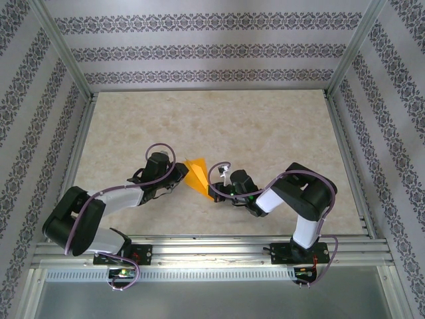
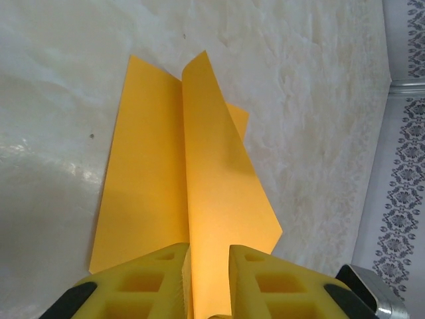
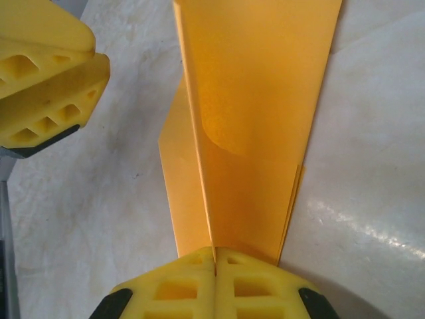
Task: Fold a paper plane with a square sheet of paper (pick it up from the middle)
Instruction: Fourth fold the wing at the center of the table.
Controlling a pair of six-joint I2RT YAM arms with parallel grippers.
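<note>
The paper plane (image 1: 194, 174) is a folded bright orange sheet lying on the table between my two grippers, with a centre ridge standing up. In the left wrist view the ridge of the paper (image 2: 212, 166) runs into the gap of my left gripper (image 2: 209, 256), whose yellow fingers (image 2: 149, 279) stand a little apart on either side of it. My right gripper (image 3: 214, 256) is shut on the ridge at the other end of the paper (image 3: 252, 100). From above, the left gripper (image 1: 178, 174) and right gripper (image 1: 216, 193) face each other across the paper. The left gripper (image 3: 93, 56) also appears at the upper left of the right wrist view.
The beige tabletop (image 1: 265, 126) stretches free behind and to both sides of the arms. Metal frame rails (image 1: 219, 246) run along the near edge, and patterned walls (image 1: 199, 50) close the back and sides.
</note>
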